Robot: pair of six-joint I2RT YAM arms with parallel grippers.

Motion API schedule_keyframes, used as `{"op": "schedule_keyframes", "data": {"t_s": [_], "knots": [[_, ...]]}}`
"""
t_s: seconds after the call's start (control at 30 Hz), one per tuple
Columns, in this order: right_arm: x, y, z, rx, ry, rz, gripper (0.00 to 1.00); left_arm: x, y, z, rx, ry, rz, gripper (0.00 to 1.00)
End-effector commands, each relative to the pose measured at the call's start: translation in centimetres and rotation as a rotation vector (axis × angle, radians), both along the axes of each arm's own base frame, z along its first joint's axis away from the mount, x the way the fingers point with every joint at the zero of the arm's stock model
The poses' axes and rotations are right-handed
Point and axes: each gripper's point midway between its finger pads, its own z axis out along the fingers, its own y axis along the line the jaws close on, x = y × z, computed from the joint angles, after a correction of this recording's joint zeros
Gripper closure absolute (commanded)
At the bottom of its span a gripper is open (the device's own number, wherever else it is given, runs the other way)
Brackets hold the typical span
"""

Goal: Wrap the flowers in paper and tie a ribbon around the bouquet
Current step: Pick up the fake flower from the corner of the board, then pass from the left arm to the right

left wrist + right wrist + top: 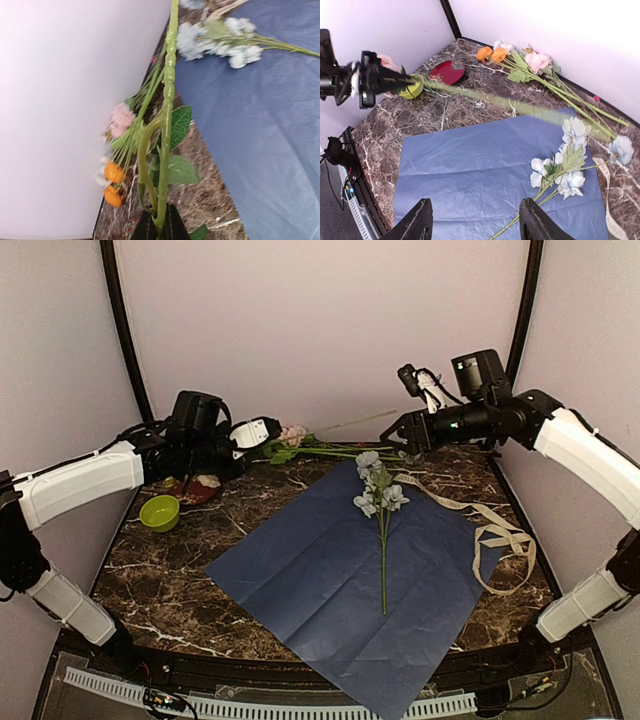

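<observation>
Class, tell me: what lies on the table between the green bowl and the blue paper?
Nothing: in the top view, only bare marble table separates the green bowl from the left corner of the paper.

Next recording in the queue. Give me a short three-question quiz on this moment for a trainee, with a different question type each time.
1. Fill in: the ribbon lies on the table beside the paper, on the ____ arm's side.
2. True or false: the right end effector is shut on the ribbon.
3. Multiple choice: what does the left end effector hold? A) a green flower stem B) a pair of scissors C) nothing at all

Key: 1 right. 2 false, it is open with nothing between its fingers. 3 A.
</observation>
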Motion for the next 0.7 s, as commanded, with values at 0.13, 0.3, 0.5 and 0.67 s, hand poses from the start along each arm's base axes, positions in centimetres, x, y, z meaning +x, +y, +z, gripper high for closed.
{"op": "schedule_keyframes", "data": {"t_s": [0.13,0.3,0.5,0.67], "knots": [[-4.3,-0.7,4.8,0.037,-0.044,0.119,0.37,-7.5,-5.1,-2.2,0.15,0.034,-0.339,1.0],[-5.2,3.7,1.0,0.042,0.115,0.238,0.43,-10.5,-8.9,-2.2,0.168,0.029,-0.474,1.0],[-7.4,8.1,-4.9,-0.09,0.259,0.389,0.39,-11.3,-10.2,-2.9,0.211,0.035,-0.513,1.0],[-8.3,9.5,-8.3,-0.119,0.344,0.441,0.44,-11.5,-10.4,-3.1,0.209,0.031,-0.517,1.0]]}}
